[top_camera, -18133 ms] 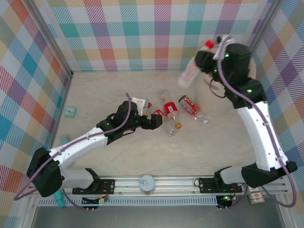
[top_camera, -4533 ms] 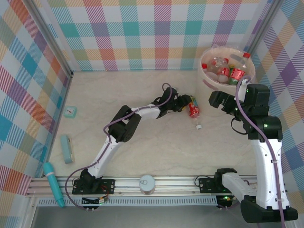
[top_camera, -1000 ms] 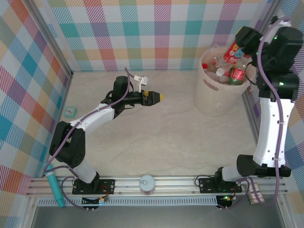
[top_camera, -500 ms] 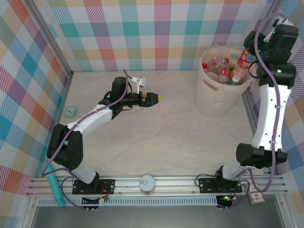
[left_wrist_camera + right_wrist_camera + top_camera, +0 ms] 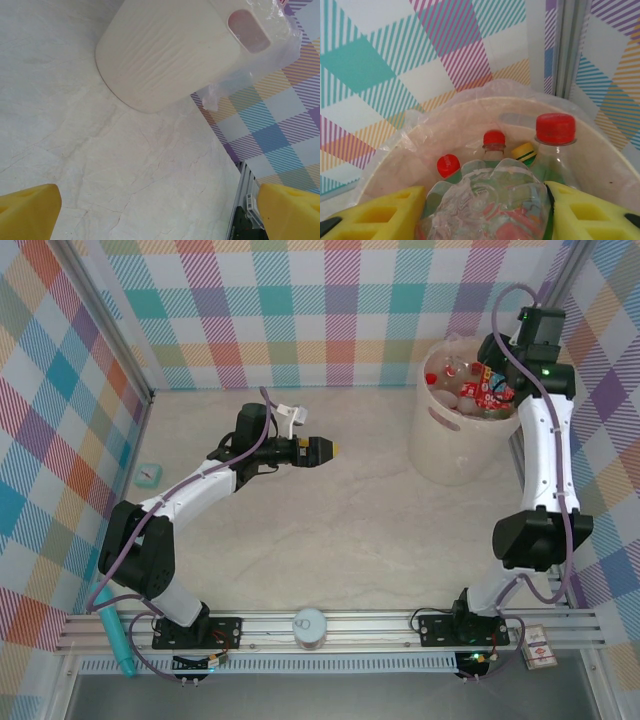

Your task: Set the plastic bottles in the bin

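Upper right of the overhead view: the bin (image 5: 452, 445) stands against the plaid wall (image 5: 300, 320), its bag liner (image 5: 420, 131) folded over the rim.
Right gripper (image 5: 488, 383): hangs over the bin's mouth, yellow pads (image 5: 380, 215) clamped on either side of a clear bottle (image 5: 487, 205), whose ridged base faces the wrist camera.
Bottles already inside (image 5: 555, 129): several red caps and one green-and-yellow cap (image 5: 524, 152) stand below the held one.
Left gripper (image 5: 322, 450): left of centre above the marble tabletop (image 5: 350, 540), fingers spread wide with nothing between them, pointed toward the bin.
Step in hand: the release over the bin, by my reading.
Next move: part the right fingers so the bottle drops inside the rim. It looks centred enough already. Then lift away without catching the liner.
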You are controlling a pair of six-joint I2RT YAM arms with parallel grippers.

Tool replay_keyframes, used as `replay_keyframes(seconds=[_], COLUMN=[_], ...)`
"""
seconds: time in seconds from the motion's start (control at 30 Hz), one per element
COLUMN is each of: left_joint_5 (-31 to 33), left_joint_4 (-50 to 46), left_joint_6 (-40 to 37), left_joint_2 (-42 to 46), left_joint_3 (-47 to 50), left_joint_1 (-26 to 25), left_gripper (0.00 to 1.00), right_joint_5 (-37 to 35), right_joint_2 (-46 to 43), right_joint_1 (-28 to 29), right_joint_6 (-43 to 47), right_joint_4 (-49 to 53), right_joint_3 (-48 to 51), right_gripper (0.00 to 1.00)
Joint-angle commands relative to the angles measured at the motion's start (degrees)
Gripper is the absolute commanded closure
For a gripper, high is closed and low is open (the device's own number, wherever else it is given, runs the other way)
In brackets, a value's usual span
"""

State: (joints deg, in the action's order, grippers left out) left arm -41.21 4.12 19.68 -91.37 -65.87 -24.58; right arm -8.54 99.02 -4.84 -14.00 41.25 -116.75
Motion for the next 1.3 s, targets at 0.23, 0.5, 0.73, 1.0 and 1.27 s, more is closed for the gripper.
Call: replay_keyframes(seconds=[0.23, 0.5, 0.73, 1.0, 1.27], left_joint_5=[0.35, 1.92, 2.9, 11.36, 46.59], left_joint_4=[-2.74, -4.6, -4.47, -8.51, -16.26], left_joint_6=[-2.42, -3.4, -3.3, -4.85, -9.79], left_joint_2=[1.91, 2.77, 2.76, 6.95, 19.43], left_joint_3=[-1.37, -1.81, -2.25, -1.83, 4.36], left_joint_1=[0.75, 2.08, 2.69, 4.17, 4.63], left_gripper=[0.0, 0.0, 0.0, 0.0, 0.0], right_joint_5=[0.03, 0.26, 0.02, 5.11, 0.04], right_joint_2=[8.15, 6.99, 3.13, 0.19, -19.09], right_joint_1=[2.02, 2.17, 2.14, 2.73, 20.35], right_joint_6=[-0.01, 1.03, 2.92, 2.93, 12.21], right_joint_4=[1.61, 7.68, 11.47, 13.46, -2.46], right_joint_3=[-1.45, -10.45, -16.62, -15.02, 12.5], right_gripper=[0.33, 0.08, 0.05, 0.12, 0.01])
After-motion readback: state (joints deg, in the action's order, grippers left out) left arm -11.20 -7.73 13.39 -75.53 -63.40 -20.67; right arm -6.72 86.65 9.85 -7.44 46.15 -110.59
